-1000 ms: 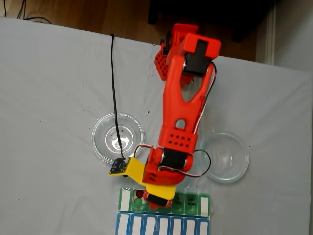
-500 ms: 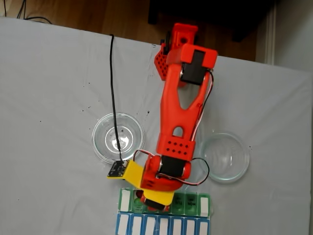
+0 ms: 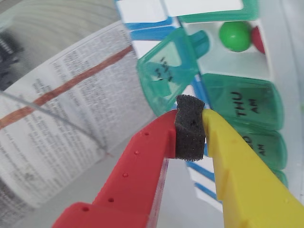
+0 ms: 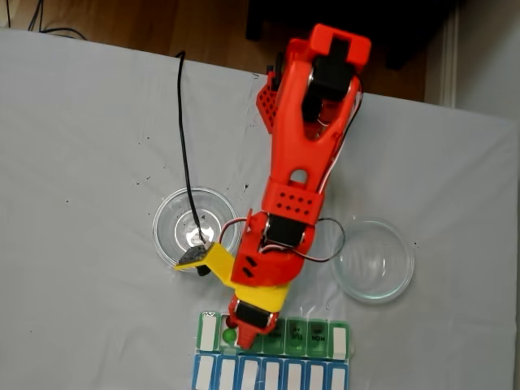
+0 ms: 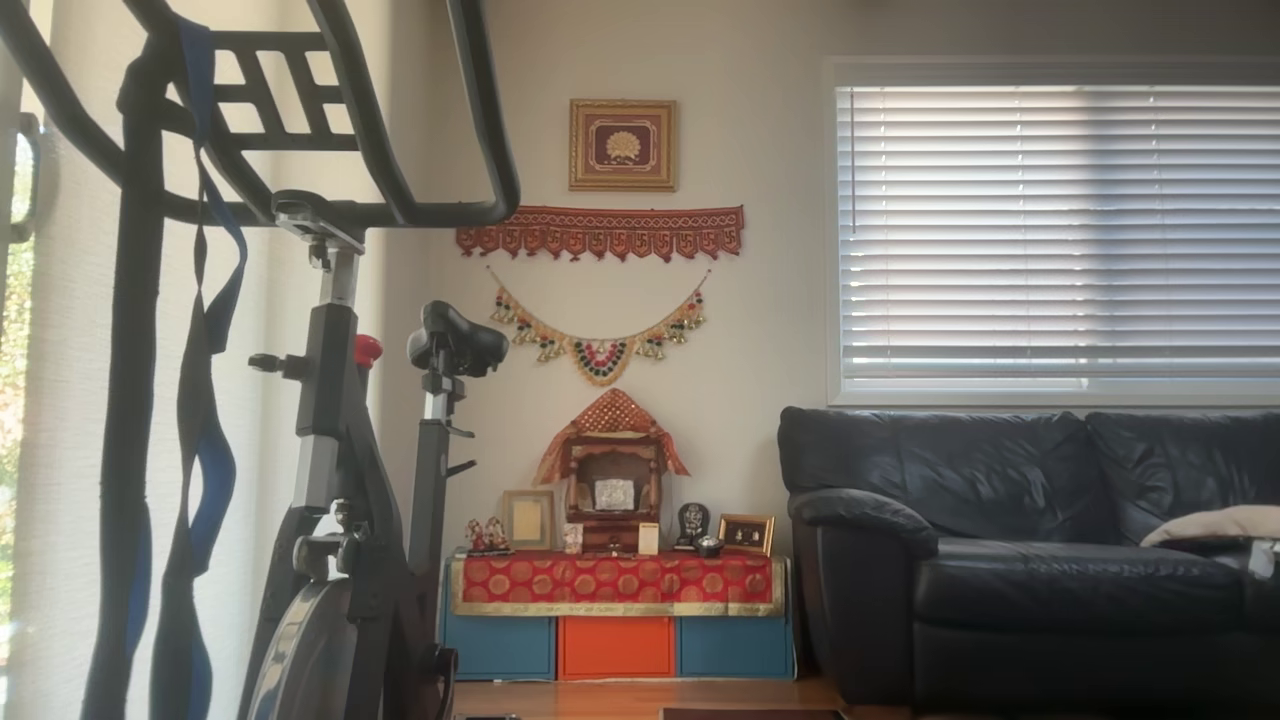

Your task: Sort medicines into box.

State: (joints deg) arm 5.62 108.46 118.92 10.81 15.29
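The end effector (image 3: 190, 124) is seen up close in the wrist view. It has a red finger and a yellow finger. They are pressed together on a small black foam pad (image 3: 190, 127), which seems to be its own padding, so the end effector is clenched and no medicine is held in it.

Just past its tip, the box (image 3: 240, 61) is seen, a white pill organiser with see-through green lids. One green lid (image 3: 166, 69) is flipped up, and dark writing on it is too tilted to be read. Inside the open compartment, a green ball (image 3: 234, 35) and a dark red ball (image 3: 258, 39) are seen side by side, touching or nearly so. On the next closed lid, "THU AM" (image 3: 242, 104) can be read. The lid after it has letters too, but they are partly cut off. A blue and white row (image 3: 149, 21) is seen just beside the box. On the left, a printed sheet (image 3: 71, 109) with small text and a red line is seen, too blurry to be read.

In the fixed view, the red arm (image 4: 305, 138) is stretched over the grey desk (image 4: 81, 162), and the end effector (image 4: 244, 329) is placed over the left part of the box (image 4: 325, 335). Two clear glass dishes are seen, one on the left (image 4: 166, 231) and one on the right (image 4: 374, 260).
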